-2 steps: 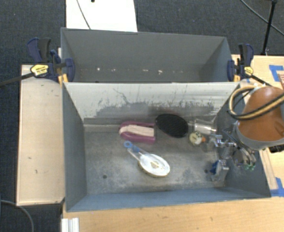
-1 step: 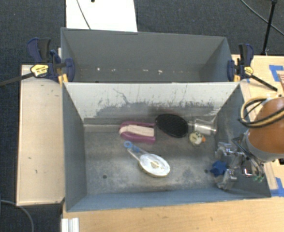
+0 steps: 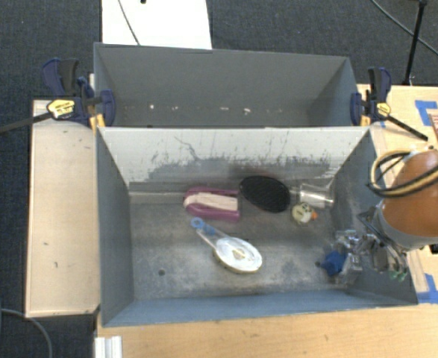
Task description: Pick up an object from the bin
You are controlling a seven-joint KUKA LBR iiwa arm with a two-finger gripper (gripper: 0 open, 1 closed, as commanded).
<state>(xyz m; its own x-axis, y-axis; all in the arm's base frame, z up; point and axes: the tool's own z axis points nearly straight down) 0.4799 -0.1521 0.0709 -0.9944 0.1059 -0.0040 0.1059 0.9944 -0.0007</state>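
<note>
Blue item (image 3: 329, 263), small, lies just beside the tool (image 3: 351, 246), low in the bin (image 3: 166, 274). Tool's opening: cannot tell; no grasp visible. Judged: nothing lifted, pick remains.

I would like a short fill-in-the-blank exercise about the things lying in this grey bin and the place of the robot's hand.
1. The purple and pink block lies just left of the ____ oval brush head.
2. The white round disc near the middle of the grey metal bin has a light-blue ____.
3. The hand is low in the bin's front ____ corner, as the camera sees it, beside a small blue object.

Missing words: black; handle; right.
</note>
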